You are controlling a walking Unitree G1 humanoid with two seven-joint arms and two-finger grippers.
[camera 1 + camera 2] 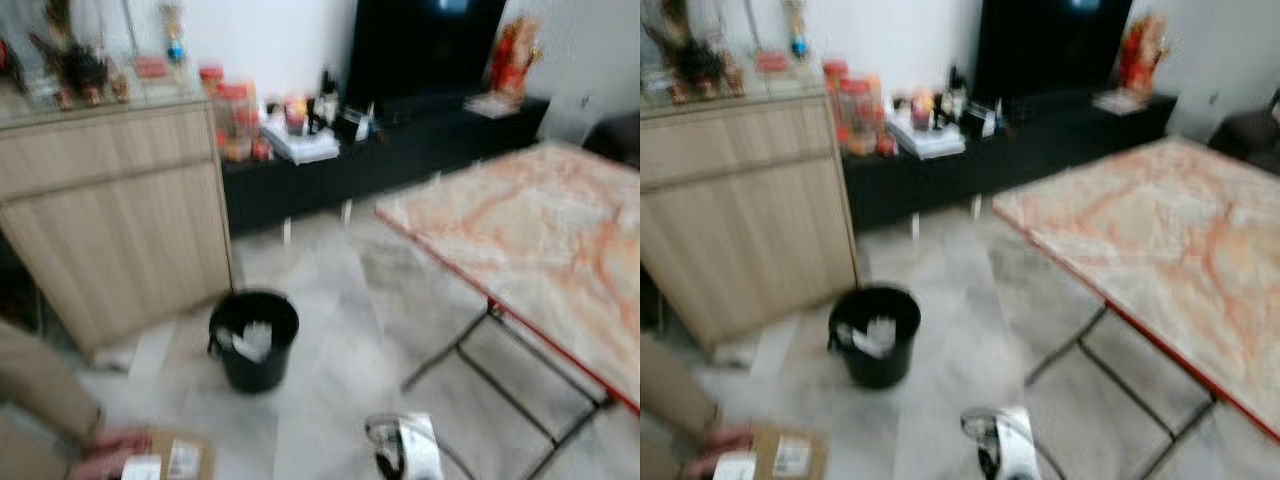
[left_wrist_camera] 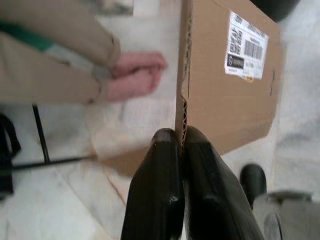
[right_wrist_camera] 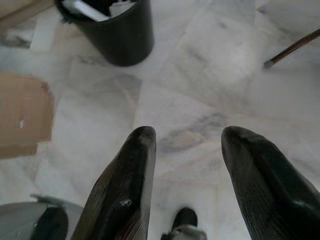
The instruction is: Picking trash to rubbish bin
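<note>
Blurred head views cut off the cardboard box [image 2: 225,85] low at the robot's left, where the left tool [image 2: 181,142] clamps its edge beside a person's feet [image 2: 135,75]; the right tool [image 3: 187,142] hangs apart above the floor, and the black bin [image 1: 253,340] holds white trash [image 1: 252,340].

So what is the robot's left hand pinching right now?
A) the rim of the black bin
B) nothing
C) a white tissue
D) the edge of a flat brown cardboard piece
D: in the left wrist view the left gripper has its black fingers closed on the edge of the flat brown cardboard piece with a white label, beside a person's feet.
</note>
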